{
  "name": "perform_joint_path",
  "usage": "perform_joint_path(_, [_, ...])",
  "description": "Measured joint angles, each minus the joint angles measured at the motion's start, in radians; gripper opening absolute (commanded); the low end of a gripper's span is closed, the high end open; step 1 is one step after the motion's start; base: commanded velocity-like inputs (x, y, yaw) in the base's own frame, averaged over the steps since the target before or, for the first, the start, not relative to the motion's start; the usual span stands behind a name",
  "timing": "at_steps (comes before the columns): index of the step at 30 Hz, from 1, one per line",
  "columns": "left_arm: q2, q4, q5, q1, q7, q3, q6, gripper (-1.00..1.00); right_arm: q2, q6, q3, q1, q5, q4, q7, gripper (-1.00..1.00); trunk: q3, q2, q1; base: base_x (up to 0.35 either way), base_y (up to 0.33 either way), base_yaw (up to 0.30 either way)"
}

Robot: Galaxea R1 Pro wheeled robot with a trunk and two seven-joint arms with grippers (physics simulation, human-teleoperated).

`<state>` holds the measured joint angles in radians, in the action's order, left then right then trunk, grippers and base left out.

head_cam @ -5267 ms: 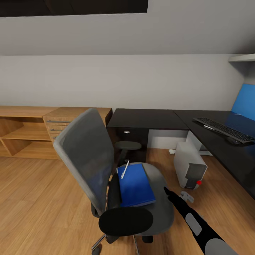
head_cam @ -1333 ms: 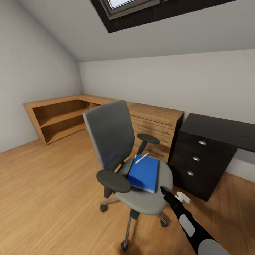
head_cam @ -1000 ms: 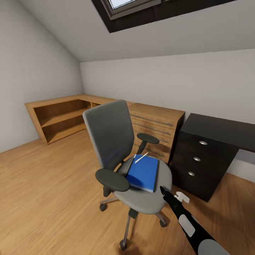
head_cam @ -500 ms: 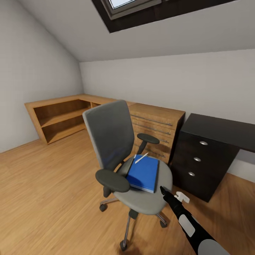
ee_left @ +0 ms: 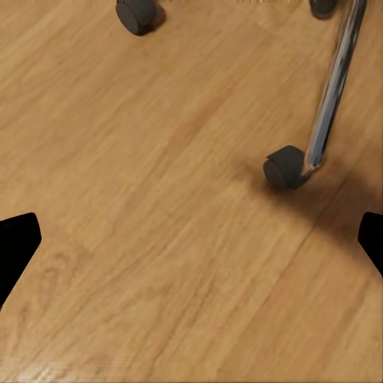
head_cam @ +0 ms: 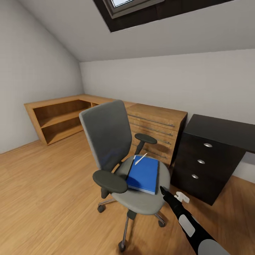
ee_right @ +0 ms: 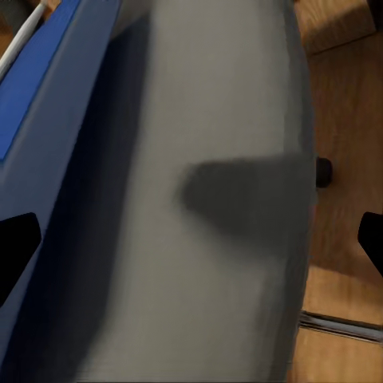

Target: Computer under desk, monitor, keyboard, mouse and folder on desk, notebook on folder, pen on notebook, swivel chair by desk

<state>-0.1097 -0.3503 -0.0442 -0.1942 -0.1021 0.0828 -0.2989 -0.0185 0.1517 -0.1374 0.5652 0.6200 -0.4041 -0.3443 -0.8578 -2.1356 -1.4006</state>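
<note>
There's the right arm (head_cam: pixel 191 226), a slim glossy black limb with pale grey oval panels set into it, tapering to a dark pointed tip, and black finger tips (ee_left: pixel 16 247) edge the wrist views.

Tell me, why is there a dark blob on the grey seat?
Right wrist view: the blob is a soft shadow on the swivel chair, probably from the right hand above. Left wrist view: another shadow lies beside a castor on the floor.
</note>
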Motion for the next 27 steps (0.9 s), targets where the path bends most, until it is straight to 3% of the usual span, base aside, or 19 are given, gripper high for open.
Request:
perform_joint_path(12, [0.000,0.000,0.000,0.000,0.001,0.001,0.000,1.00,0.000,0.000,0.000,0.000,0.000,0.000,0.000,1.00,0.000,0.000,0.000,0.158,0.000,0.000])
perform_joint_path(27, [0.000,0.000,0.000,0.000,0.001,0.001,0.000,1.00,0.000,0.000,-0.001,0.000,-0.001,0.000,0.000,1.00,0.000,0.000,0.000,0.283,0.000,0.000])
